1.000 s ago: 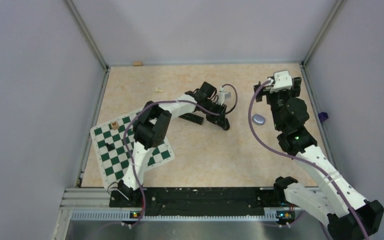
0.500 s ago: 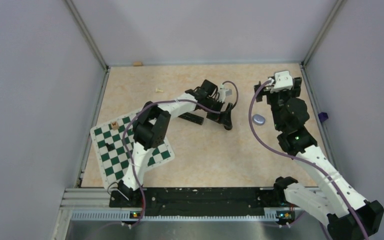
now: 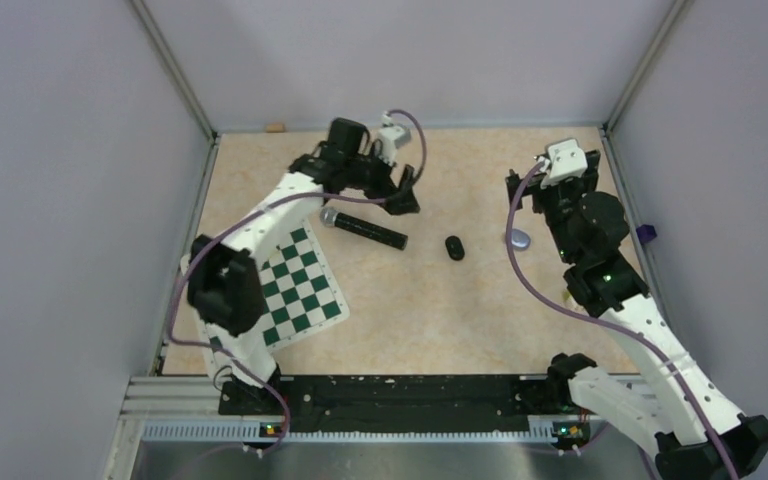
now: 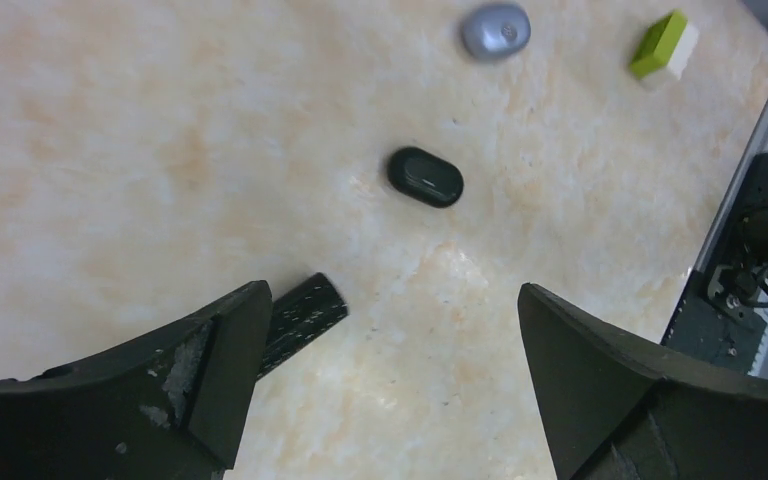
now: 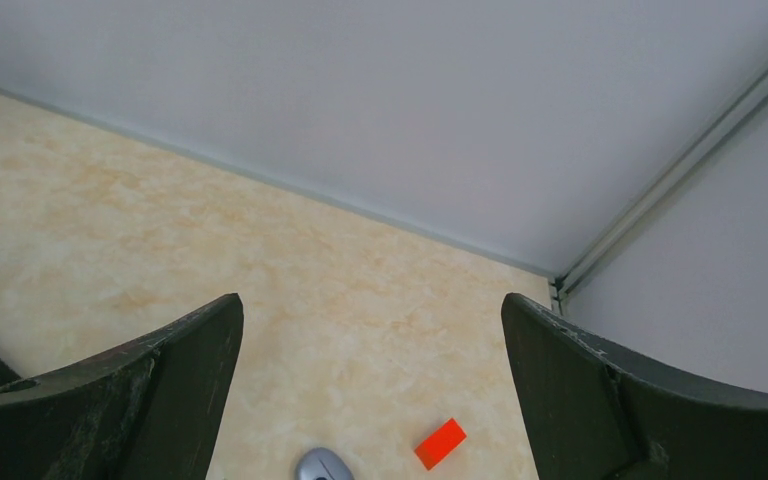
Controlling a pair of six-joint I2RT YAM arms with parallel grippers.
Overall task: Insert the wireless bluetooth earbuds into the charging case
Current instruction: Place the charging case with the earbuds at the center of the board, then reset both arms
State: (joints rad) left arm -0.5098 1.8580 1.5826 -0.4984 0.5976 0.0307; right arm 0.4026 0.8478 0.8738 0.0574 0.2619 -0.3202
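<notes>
Your left arm (image 3: 260,215) stretches toward the far side, its gripper (image 4: 392,300) spread wide and holding nothing above the table (image 3: 420,320). Your right gripper (image 5: 372,305) (raised, angled at the back wall (image 5: 360,100)) gapes empty too. On the beige surface lie the chessboard (image 3: 305,290), a black cylinder (image 3: 365,228), the black case (image 3: 454,247) at centre, then the pale purple case (image 3: 518,239) beside the right arm. Grey walls (image 3: 60,150) enclose it.

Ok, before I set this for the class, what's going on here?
Nothing is being held. The left gripper hangs open, with a shut black oval case lying free ahead of it, near a microphone. The right gripper is open too, close to a shut pale purple case. No earbuds are visible.
</notes>
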